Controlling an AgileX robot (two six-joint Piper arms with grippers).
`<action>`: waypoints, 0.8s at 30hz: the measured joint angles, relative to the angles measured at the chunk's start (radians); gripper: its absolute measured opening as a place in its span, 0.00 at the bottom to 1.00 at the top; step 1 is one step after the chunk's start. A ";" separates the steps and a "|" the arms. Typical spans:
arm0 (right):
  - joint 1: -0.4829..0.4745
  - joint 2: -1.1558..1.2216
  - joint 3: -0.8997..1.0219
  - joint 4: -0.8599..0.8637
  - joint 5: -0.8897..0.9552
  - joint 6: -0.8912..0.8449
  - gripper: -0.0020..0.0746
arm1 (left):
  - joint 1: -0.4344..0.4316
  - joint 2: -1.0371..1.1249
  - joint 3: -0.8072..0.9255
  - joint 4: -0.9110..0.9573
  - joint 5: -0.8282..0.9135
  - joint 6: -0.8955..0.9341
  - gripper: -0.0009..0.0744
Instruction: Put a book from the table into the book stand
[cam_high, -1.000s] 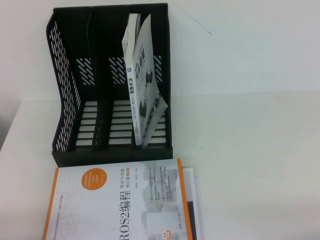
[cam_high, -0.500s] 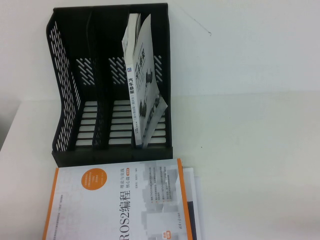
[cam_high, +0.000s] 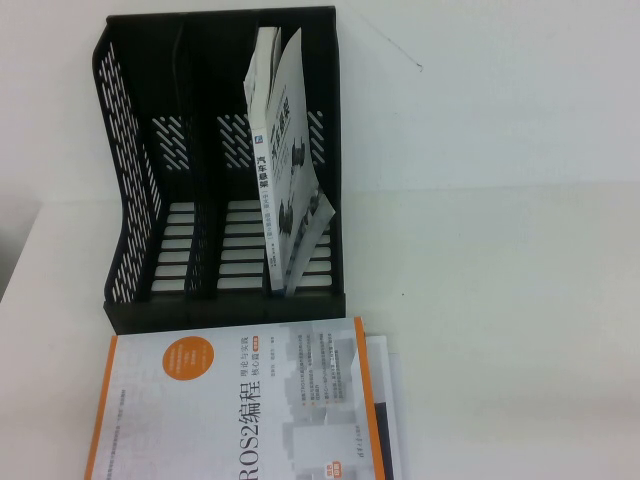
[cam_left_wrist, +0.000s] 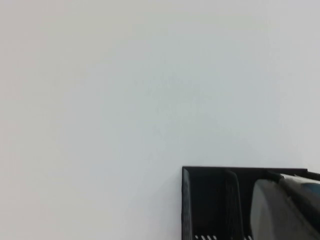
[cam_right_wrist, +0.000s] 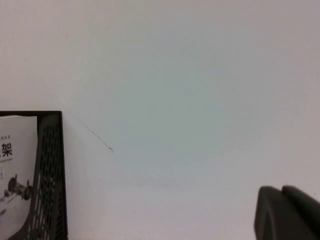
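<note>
We see the book (cam_high: 235, 405) flat on the table (cam_high: 500, 300) just before the book stand (cam_high: 215, 170), whose rightmost slot holds a grey-white car book (cam_high: 285, 170), while only slivers of the left gripper (cam_left_wrist: 285, 207) and right gripper (cam_right_wrist: 287, 212) show, jaws untellable.

The book (cam_high: 240, 405) lies flat on the table (cam_high: 500, 300), just in front of the stand (cam_high: 130, 200). Another book (cam_high: 285, 190) stands tilted in the stand's right slot.
</note>
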 joint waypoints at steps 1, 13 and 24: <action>0.000 0.000 0.000 0.002 -0.007 0.001 0.02 | 0.000 0.000 0.000 0.000 -0.006 0.007 0.01; 0.000 0.000 -0.066 0.043 0.091 -0.050 0.03 | 0.000 0.000 -0.081 0.002 0.120 -0.012 0.01; 0.000 0.192 -0.577 -0.001 0.758 0.037 0.03 | 0.000 0.173 -0.599 -0.070 0.617 -0.031 0.01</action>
